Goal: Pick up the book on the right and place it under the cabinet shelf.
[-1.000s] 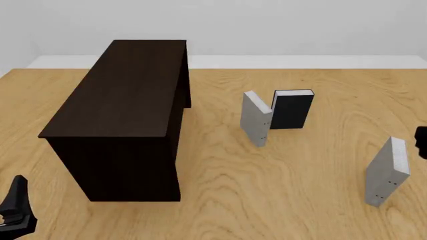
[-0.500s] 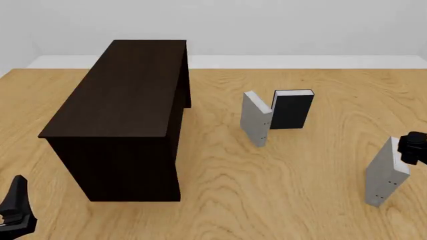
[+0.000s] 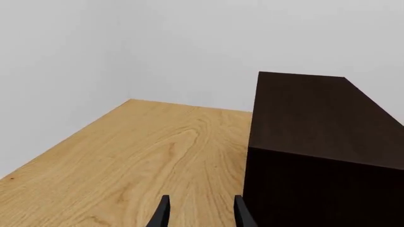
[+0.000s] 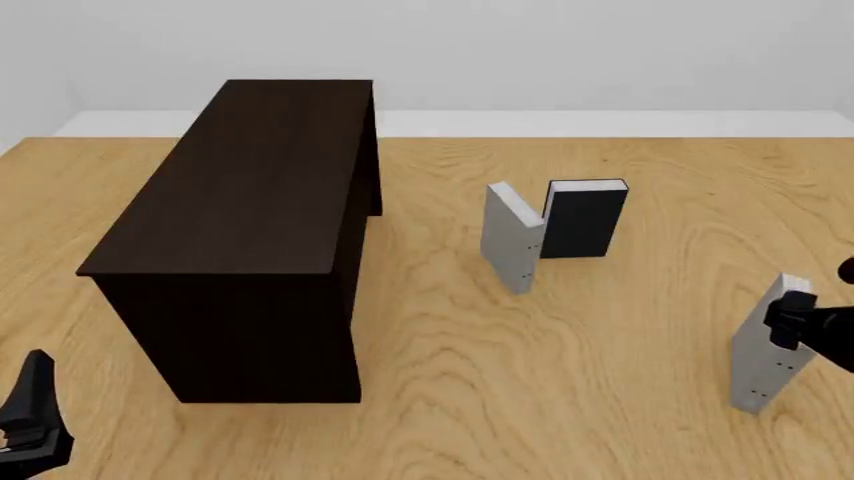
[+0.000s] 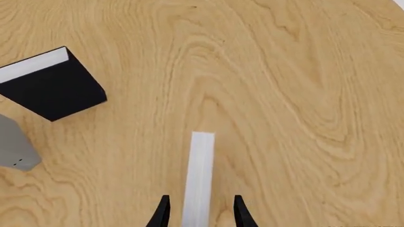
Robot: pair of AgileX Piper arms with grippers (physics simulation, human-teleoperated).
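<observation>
No readable text, label, brand, number or sign appears on anything.

Pale walls (image 4: 561,50), wooden table (image 4: 534,400)

1. The table (image 4: 561,360) looks like light, smooth wood with a bold swirling grain and a soft satin finish.
2. The cabinet (image 4: 254,190) looks like very dark brown wood, matt, with a faint grain.
3. The book (image 4: 771,350) on the right has a plain matt grey cover and a white paper edge (image 5: 199,179).
4. The second grey book (image 4: 511,238) has the same flat matt cover.
5. The black book (image 4: 583,222) has a matt black cover and a white page edge.
6. The gripper fingers (image 5: 162,213) look like matt black plastic.
</observation>
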